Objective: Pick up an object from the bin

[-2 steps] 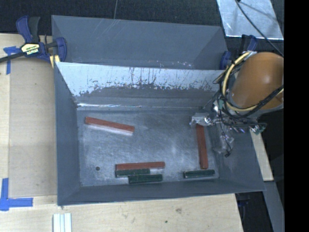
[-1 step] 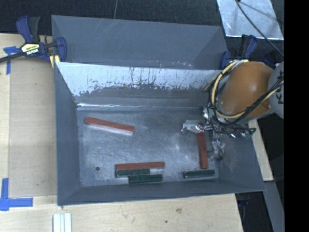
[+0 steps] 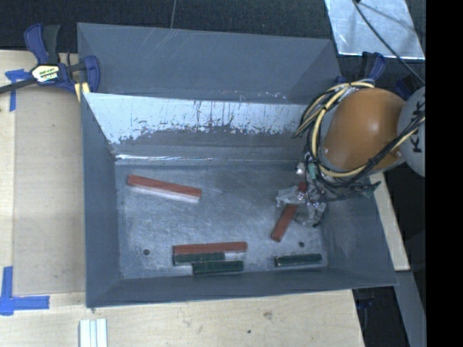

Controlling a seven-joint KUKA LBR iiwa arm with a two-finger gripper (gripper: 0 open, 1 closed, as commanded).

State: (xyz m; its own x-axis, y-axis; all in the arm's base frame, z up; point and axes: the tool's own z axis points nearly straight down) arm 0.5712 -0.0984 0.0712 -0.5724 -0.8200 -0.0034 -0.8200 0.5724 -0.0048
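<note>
gripper (image 3: 302, 202) at the upper end of the red-brown bar (image 3: 281, 228), near the bin (image 3: 217, 67) right wall
closed or not, you can't tell; check the grip, then lift straight.

**5 Loose Sticks on the Bin Floor**

A red-brown stick (image 3: 163, 189) lay alone on the left half of the grey bin (image 3: 101, 215), slanting slightly down toward the right. Near the front wall a longer red-brown stick (image 3: 210, 249) lay almost level. Two dark green sticks (image 3: 218, 267) lay parallel, just beside it on the near side. A shorter dark green stick (image 3: 298, 261) lay to the right of these 3, apart from them. Beyond the bin's far right corner, a silvery sheet (image 3: 376, 20) lay flat on a dark surface.
</note>
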